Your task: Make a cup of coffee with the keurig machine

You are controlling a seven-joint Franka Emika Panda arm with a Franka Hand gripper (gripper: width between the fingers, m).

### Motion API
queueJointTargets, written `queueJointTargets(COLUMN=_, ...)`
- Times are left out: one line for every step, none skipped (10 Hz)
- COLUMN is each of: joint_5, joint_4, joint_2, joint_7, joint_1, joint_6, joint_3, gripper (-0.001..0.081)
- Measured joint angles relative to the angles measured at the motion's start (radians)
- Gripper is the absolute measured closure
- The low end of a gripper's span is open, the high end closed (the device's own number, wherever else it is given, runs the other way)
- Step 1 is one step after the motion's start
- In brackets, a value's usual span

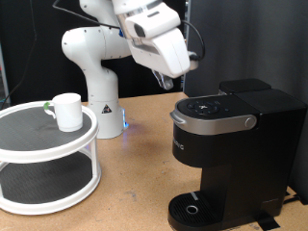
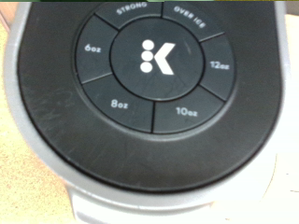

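Above the keurig machine (image 1: 231,144), toward the exterior view's top, the white arm bends over from its base (image 1: 101,96) and carries the hand tilted down toward the machine's lid. The gripper (image 1: 190,65) hangs just over the back edge of the lid, apart from it; its fingers show below the hand housing, and it is clenched. Nothing shows between the fingers.

Wrist view: looks straight down onto the lid's round button panel (image 2: 152,61). Labels readable: STRONG, OVER ICE, 6oz, 8oz, 10oz, 12oz, ringed around a centre K button. No fingers in this view.

Lid of the machine is down. Round drip base (image 1: 192,209) at the exterior view's bottom carries nothing.

The cup (image 1: 67,111) stands upright on the top tier of a white two-tier round shelf (image 1: 48,159) at the exterior view's left, well apart from the machine
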Motion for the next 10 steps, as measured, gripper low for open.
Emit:
queueJointTargets(joint_5=0.000, joint_4=0.015, joint_2=-0.010, joint_7=-0.002, joint_1=-0.002, joint_6=-0.026, joint_3=-0.010, gripper=0.0802)
queueJointTargets(joint_5=-0.002, joint_4=0.032, joint_2=-0.015, joint_7=-0.003, joint_1=-0.004, joint_6=-0.050, joint_3=-0.017, gripper=0.0802)
queueJointTargets(joint_5=-0.002, joint_4=0.042, joint_2=-0.015, joint_7=-0.003, joint_1=-0.004, joint_6=-0.068, joint_3=-0.021, gripper=0.0802)
queueJointTargets(joint_5=-0.002, joint_4=0.041, joint_2=-0.014, joint_7=-0.002, joint_1=-0.004, joint_6=-0.067, joint_3=-0.020, gripper=0.0802)
queueJointTargets(joint_5=-0.015, joint_4=0.041, joint_2=-0.012, joint_7=-0.008, joint_1=-0.004, joint_6=-0.076, joint_3=-0.021, gripper=0.0802)
queueJointTargets(joint_5=-0.035, joint_4=0.041, joint_2=-0.012, joint_7=-0.027, joint_1=-0.005, joint_6=-0.095, joint_3=-0.023, gripper=0.0802)
queueJointTargets(joint_5=-0.072, joint_4=0.044, joint_2=-0.012, joint_7=-0.053, joint_1=-0.009, joint_6=-0.124, joint_3=-0.029, gripper=0.0802)
queueJointTargets(joint_5=-0.100, joint_4=0.049, joint_2=-0.013, joint_7=-0.084, joint_1=-0.015, joint_6=-0.152, joint_3=-0.038, gripper=0.0802)
queueJointTargets(joint_5=-0.107, joint_4=0.057, joint_2=-0.014, joint_7=-0.126, joint_1=-0.022, joint_6=-0.185, joint_3=-0.052, gripper=0.0802)
queueJointTargets(joint_5=-0.111, joint_4=0.069, joint_2=-0.019, joint_7=-0.190, joint_1=-0.030, joint_6=-0.232, joint_3=-0.073, gripper=0.0802)
